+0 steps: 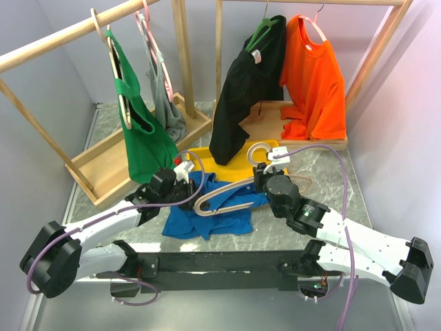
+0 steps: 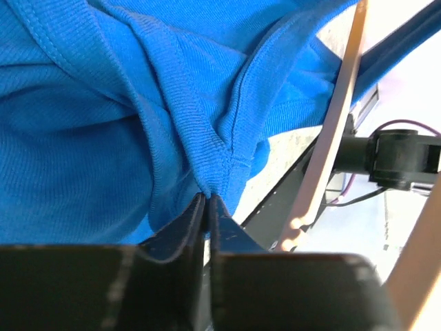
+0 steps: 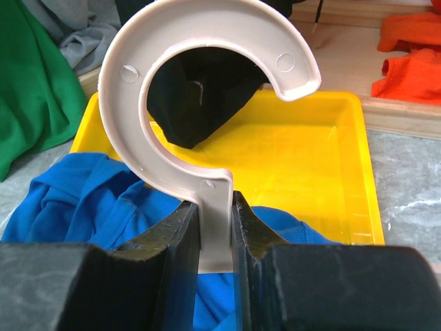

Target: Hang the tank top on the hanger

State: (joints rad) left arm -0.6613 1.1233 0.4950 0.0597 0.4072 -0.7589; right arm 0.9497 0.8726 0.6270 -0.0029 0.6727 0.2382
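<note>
Closest in, along the near edge, a black mounting rail (image 1: 220,264) carries the white-and-black left arm (image 1: 103,224) and right arm (image 1: 358,238), both reaching forward and inward. Just beyond them a bright royal-blue sleeveless tank top (image 1: 203,222) lies bunched in a heap on the grey marbled table (image 1: 324,169). It sits between the two claws and just in front of a shallow yellow plastic tray (image 3: 331,110).

The left claw (image 2: 208,201) has its jaws pressed together on a ribbed seam fold of the blue fabric, a pinch at the heap's left side. The right claw (image 3: 216,207) is clamped on the flat stem of a thin pale plastic hanger (image 3: 122,103), right below its curved hook, which reaches out over the tray. From that grip the hanger's rounded loop runs leftward and is held in the air above the blue heap. Whether any strap is threaded over it I cannot tell.

Farther back, two light wooden racks stand on the table. The left rack (image 1: 62,38) holds a dark green tank top (image 1: 141,134) and a grey top (image 1: 169,103) — the right rack (image 1: 377,52) holds a black garment (image 1: 238,103) and an orange T-shirt (image 1: 317,83).
</note>
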